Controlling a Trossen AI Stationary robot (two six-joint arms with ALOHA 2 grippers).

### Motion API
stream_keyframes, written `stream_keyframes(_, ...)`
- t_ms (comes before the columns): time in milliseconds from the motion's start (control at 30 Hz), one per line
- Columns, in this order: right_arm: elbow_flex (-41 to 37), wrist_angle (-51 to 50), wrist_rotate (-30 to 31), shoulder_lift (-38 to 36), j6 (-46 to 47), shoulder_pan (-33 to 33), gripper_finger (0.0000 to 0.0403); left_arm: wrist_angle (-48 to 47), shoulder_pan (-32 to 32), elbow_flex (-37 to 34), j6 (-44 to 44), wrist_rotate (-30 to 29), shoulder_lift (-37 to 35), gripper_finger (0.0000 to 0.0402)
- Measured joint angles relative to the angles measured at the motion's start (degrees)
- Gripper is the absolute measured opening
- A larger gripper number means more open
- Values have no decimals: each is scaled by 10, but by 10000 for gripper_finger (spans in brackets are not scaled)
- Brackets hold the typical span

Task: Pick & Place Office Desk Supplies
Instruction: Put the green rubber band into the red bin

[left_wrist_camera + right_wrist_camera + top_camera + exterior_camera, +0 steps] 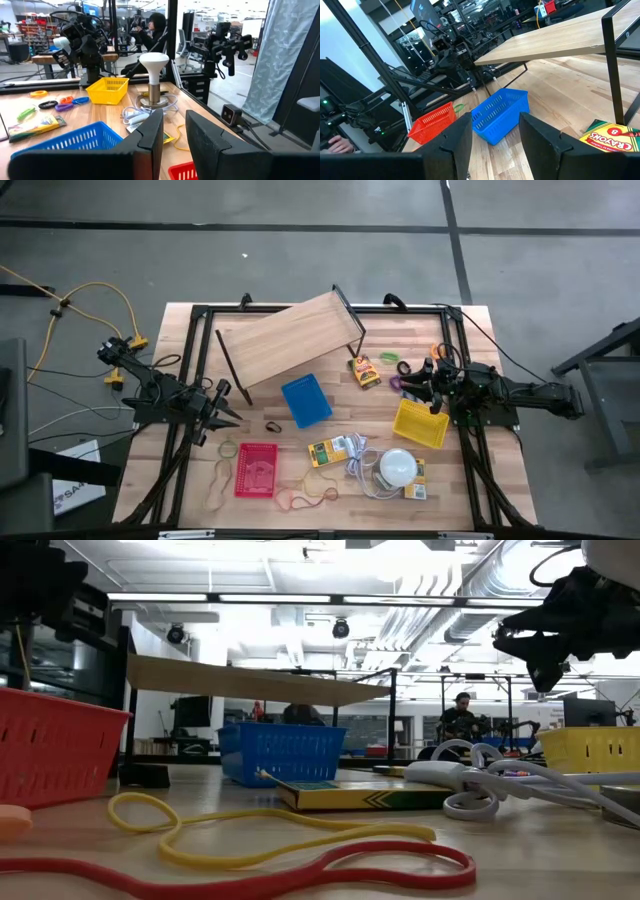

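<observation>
The office desk supplies lie loose on the wooden table: crayon boxes (365,371) (328,451), tan and yellow rubber bands (222,480) (306,498), and small coloured clips (404,367). A red rubber band (300,875) and a yellow one (250,830) lie closest in the low view. My left gripper (232,406) (174,120) hovers level at the table's left, open and empty. At the table's right my right gripper (418,386) (495,125) also hovers level, open and empty, above the yellow basket (420,423).
A blue basket (306,400) sits mid-table and a red basket (255,470) at the near left. A tilted wooden shelf on a black frame (290,340) spans the far side. A white dome lamp with cord (397,467) stands near right. A person sits beyond the table (460,720).
</observation>
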Motion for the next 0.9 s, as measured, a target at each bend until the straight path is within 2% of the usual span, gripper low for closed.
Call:
stream_keyframes(100, 0, 0, 0, 0, 0, 0, 150, 2, 0, 0, -5, -3, 0, 79)
stream_keyframes(300, 0, 0, 0, 0, 0, 0, 150, 3, 0, 8, -92, -51, 0, 79)
stream_keyframes(600, 0, 0, 0, 0, 0, 0, 150, -16, 0, 65, -32, -93, 13, 79)
stream_keyframes(900, 0, 0, 0, 0, 0, 0, 150, -26, -2, 162, -32, -89, 116, 79)
